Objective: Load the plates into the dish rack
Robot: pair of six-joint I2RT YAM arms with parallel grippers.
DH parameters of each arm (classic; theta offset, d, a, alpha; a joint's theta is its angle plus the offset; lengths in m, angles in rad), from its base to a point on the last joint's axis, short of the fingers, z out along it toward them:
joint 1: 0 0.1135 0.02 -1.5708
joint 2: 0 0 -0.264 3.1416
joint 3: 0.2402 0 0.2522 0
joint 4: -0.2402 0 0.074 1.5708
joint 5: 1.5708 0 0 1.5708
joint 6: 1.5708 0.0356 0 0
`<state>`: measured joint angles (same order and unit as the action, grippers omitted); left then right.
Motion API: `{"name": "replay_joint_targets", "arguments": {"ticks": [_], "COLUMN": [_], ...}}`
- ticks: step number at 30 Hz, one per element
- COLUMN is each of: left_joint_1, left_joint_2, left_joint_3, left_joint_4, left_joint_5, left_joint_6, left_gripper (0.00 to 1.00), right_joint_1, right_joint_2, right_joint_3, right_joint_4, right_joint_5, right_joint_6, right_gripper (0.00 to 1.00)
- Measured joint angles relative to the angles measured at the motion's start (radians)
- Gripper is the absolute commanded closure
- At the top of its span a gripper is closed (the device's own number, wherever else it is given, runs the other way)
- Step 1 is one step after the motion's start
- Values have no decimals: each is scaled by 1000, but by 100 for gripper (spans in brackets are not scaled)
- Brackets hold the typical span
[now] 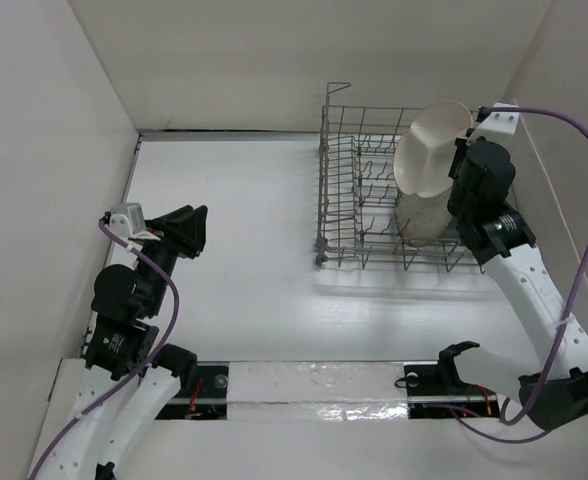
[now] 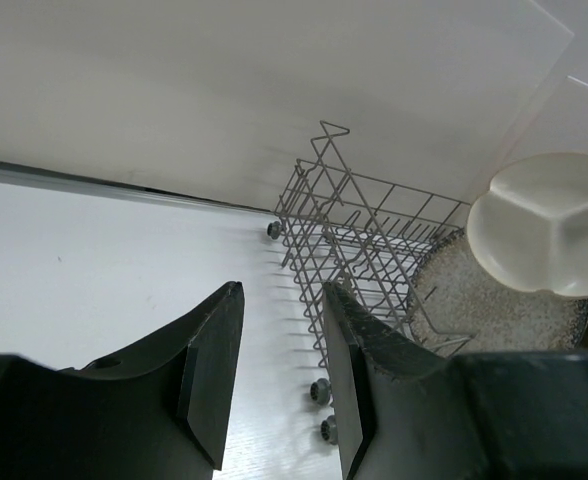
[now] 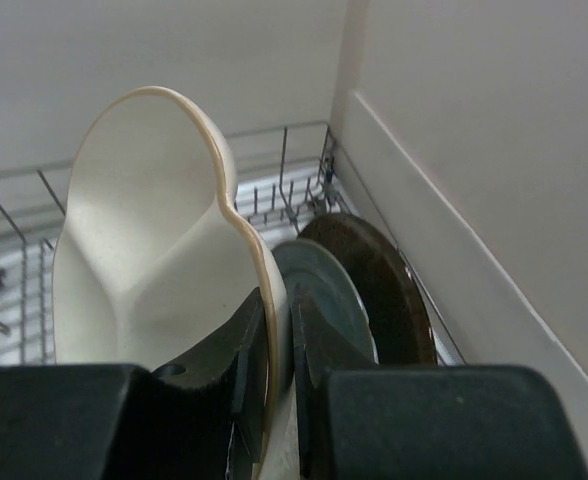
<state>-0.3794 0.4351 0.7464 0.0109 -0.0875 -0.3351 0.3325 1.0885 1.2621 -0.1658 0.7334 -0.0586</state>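
The task looks nearly done: the speckled plate stands in the dish rack, while the right claw is clamped on the rim of the cream plate, held above the rack's right end and not yet slotted. Only the right wrist view shows the grey-blue plate and brown plate on edge just beyond it. From above they are hidden. The left claw hangs apart and empty over the bench
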Motion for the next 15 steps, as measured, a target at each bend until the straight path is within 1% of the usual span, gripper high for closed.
{"name": "replay_joint_targets", "arguments": {"ticks": [5, 10, 15], "left_joint_1": [0, 0, 0], "left_joint_2": [0, 0, -8], "left_joint_3": [0, 0, 0], "left_joint_4": [0, 0, 0], "left_joint_5": [9, 21, 35], "left_joint_6": [0, -3, -4], "left_gripper": [65, 65, 65], "right_joint_1": [-4, -2, 23], "right_joint_2": [45, 121, 201], "right_joint_3": [-1, 23, 54], "right_joint_4": [-125, -220, -292], "right_joint_5": [-24, -56, -48], "right_joint_6": [-18, -17, -17], "right_gripper": [100, 100, 100]}}
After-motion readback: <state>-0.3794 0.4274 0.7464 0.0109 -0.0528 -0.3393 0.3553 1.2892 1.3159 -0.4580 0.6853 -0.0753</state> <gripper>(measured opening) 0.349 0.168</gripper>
